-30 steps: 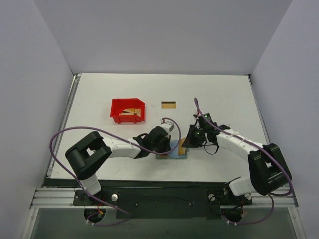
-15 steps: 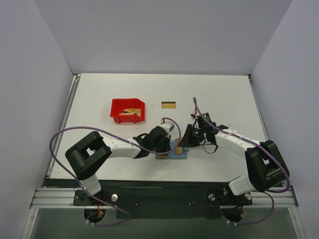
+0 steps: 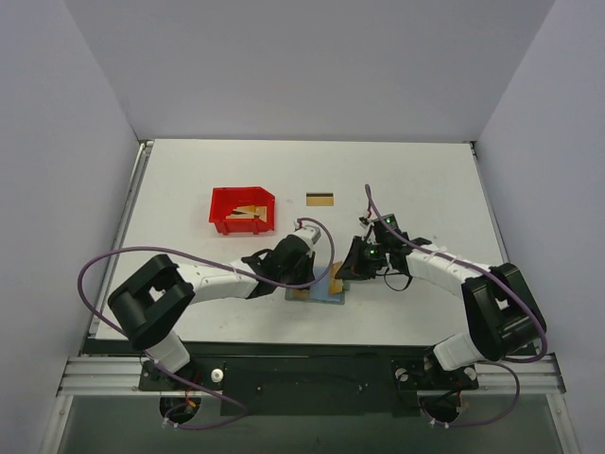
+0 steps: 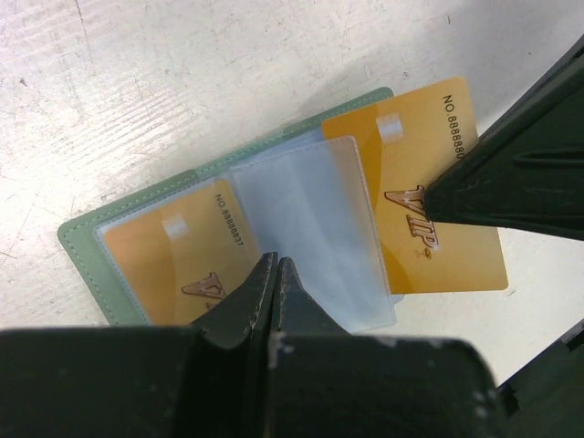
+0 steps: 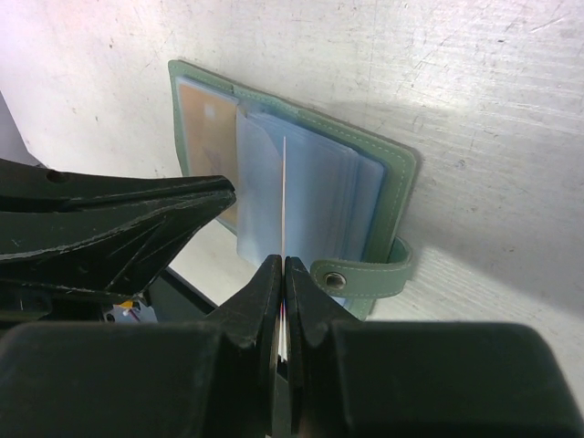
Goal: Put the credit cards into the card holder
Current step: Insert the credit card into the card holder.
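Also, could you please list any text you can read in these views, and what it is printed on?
"VIP" and "NO 88888…", with the rest covered: held gold card.
"VIP", partly covered, and "NO 8888937", with the last digits uncertain: pocketed gold card.
Far card: too small to read.

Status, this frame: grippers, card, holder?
Left gripper shut at clear sleeve of open card holder. Right gripper shut on gold card overlapping holder. Nothing blocking.
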You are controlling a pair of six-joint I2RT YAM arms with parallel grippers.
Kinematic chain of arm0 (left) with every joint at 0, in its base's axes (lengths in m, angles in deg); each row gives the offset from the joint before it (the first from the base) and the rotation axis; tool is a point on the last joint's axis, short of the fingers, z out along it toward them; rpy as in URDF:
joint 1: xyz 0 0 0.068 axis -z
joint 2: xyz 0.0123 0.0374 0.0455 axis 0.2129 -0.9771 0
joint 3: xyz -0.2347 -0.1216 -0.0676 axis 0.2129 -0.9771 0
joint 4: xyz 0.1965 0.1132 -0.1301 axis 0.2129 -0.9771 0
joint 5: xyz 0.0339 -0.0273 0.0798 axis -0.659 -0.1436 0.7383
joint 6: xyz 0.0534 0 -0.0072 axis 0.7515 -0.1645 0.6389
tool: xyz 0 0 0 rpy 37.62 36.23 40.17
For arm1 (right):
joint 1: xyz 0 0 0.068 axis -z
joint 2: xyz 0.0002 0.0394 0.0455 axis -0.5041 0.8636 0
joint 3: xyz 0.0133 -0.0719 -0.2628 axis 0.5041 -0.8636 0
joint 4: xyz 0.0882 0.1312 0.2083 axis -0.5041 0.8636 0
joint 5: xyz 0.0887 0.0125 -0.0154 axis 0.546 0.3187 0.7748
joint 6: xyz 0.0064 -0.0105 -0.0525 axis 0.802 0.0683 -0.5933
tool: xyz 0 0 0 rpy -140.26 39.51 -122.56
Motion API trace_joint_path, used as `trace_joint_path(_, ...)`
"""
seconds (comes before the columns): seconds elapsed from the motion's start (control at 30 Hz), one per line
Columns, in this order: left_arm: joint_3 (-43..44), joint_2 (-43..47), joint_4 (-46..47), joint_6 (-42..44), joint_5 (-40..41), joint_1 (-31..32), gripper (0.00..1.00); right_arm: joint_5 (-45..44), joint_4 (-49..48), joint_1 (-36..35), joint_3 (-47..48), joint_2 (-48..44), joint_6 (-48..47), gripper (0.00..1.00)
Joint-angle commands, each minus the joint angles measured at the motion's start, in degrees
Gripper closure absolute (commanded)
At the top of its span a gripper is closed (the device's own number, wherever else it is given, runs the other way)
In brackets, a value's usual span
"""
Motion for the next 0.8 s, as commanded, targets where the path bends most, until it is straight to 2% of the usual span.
trace_joint_path(0.0, 1.1, 1.8, 0.3, 0.3, -0.2, -0.5, 1.00, 2.5, -1.9, 0.0, -0.1, 1.0, 0.7, 1.00)
trace_joint_path(0.27, -0.8, 7.5, -0.4, -1.1, 2.0, -1.4, 1.00, 3.9, -3.6, -0.6, 0.1, 0.3, 1.8, 1.00)
trace_joint_path(0.53, -5.4, 18.3, -3.8, -4.6, 6.5, -7.5, 1.00, 4.2, -3.3, -4.2, 4.3, 2.8, 1.5, 1.00)
trace_joint_path(0.77, -7.4, 16.3, -7.3, -4.1, 6.7, -11.0, 1.00, 3.2, -4.4, -7.8, 7.4, 7.3, 2.2, 1.00)
